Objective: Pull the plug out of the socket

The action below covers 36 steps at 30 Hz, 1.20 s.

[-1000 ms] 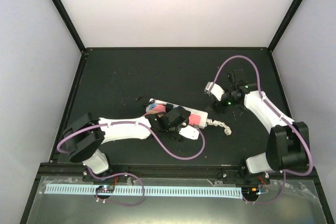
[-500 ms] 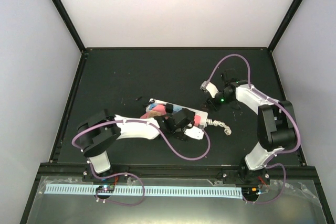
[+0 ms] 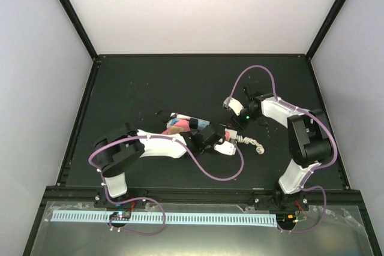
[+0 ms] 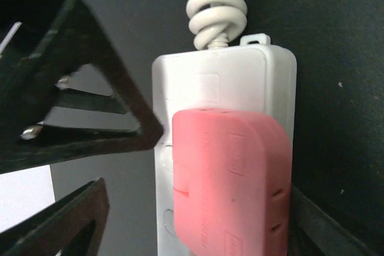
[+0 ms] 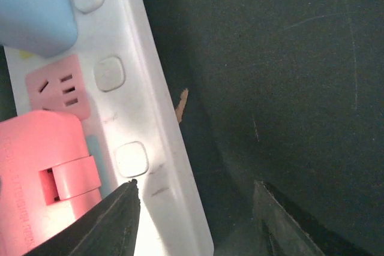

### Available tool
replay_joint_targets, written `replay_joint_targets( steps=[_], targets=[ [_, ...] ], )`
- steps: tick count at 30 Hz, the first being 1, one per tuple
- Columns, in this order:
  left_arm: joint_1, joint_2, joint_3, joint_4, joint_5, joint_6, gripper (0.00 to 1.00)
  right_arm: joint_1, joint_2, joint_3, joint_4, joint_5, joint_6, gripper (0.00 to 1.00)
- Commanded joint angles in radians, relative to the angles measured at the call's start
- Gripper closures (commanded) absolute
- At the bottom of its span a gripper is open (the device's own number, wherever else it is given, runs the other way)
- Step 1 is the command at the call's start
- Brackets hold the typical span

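The socket [image 4: 222, 82], a long white power strip, lies flat and slantwise near the middle of the dark table [image 3: 150, 82]. In the top view it sits between the 2 arms, and its short coiled white cord [image 4: 216, 10] leaves the end nearer the right arm. The outlet closest to that cord holds the pink plug [image 4: 231, 184], a blocky body with rounded corners seated flush on the strip's face and almost as wide as the strip. Next along, 1 pink outlet face [image 5: 57, 85] is bare with its slots showing, and beyond it a blue plug [image 5: 33, 10] sits on the strip. 3 small white rounded buttons [image 5: 110, 73] run down 1 edge. The left gripper [image 3: 209, 138] is over the cord end with its jaws spread to either side of the pink plug. 1 black fingertip [image 4: 144, 127] touches the strip's side, yet whether the claw is pinching I cannot tell. The right gripper [image 5: 195, 184] is released, its 2 fingertips [image 5: 117, 214] apart with nothing between them: 1 is above the strip's edge beside the pink plug, the other over the table.
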Motion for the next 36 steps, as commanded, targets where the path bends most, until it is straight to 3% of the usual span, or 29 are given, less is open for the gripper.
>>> replay_joint_targets(
  steps=[1,10,18,23,28,34,36],
  targets=[
    [0.008,-0.057,0.065,0.01,-0.019,-0.012,0.24,0.004,0.019,-0.007,0.017,0.029,-0.016,0.47],
    [0.04,-0.084,0.108,-0.107,0.063,-0.047,0.42,0.001,-0.012,-0.017,0.026,0.028,-0.015,0.54],
    [0.108,-0.064,0.181,-0.283,0.23,-0.095,0.42,-0.161,-0.208,-0.08,0.005,-0.166,-0.13,0.52],
    [0.136,-0.025,0.248,-0.386,0.306,-0.113,0.43,-0.227,-0.379,-0.195,-0.007,-0.218,-0.302,0.47],
    [0.172,-0.006,0.302,-0.478,0.411,-0.151,0.51,-0.226,-0.5,-0.336,0.04,-0.23,-0.443,0.34],
    [0.187,0.004,0.327,-0.526,0.482,-0.155,0.6,-0.192,-0.497,-0.362,0.106,-0.153,-0.436,0.32],
    [0.187,0.003,0.327,-0.524,0.483,-0.156,0.61,-0.181,-0.447,-0.319,0.054,-0.133,-0.417,0.34]
  ],
)
